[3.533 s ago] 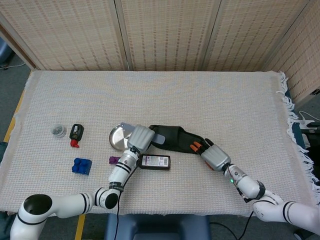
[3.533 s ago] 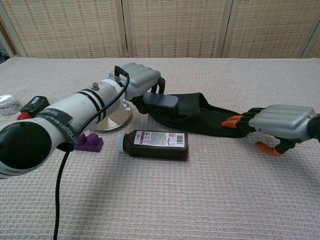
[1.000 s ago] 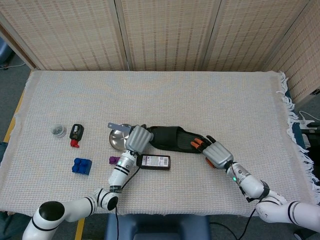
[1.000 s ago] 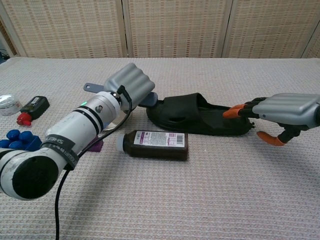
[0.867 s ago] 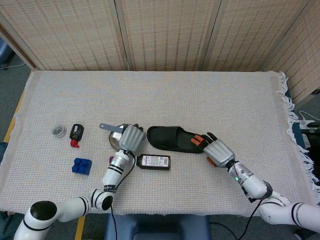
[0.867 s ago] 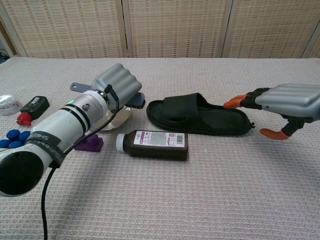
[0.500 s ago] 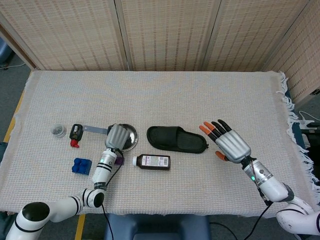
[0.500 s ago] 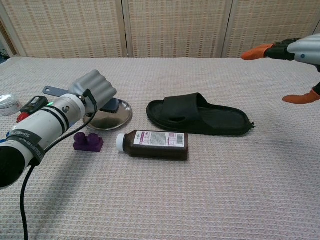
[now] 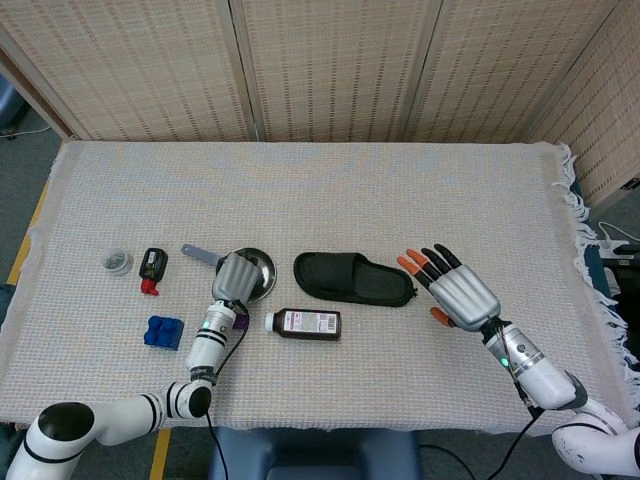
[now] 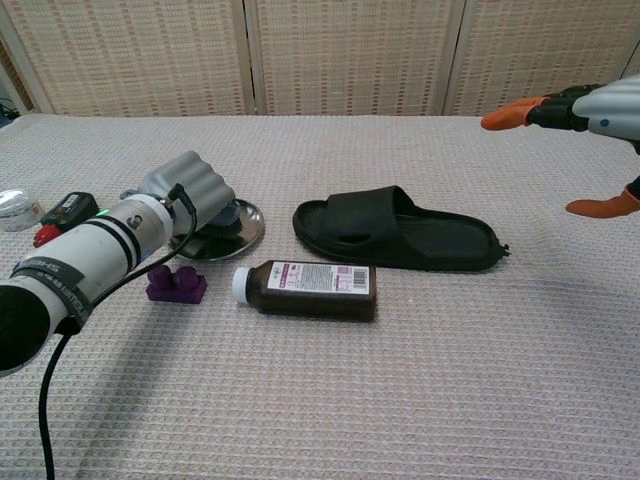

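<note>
While our left hand clamps the grey brush over the metal plate, our right hand hangs with fingers apart, just right of the black slipper. We judge the risk is the brush scraping the plate into the brown bottle nearby.

Chest view's edge crops right robot hand

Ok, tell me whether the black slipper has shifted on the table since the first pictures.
No. The black slipper now lies flat and clear of both hands, slightly up-table from the brown bottle; earlier its left end also lay on the table behind the bottle.
</note>
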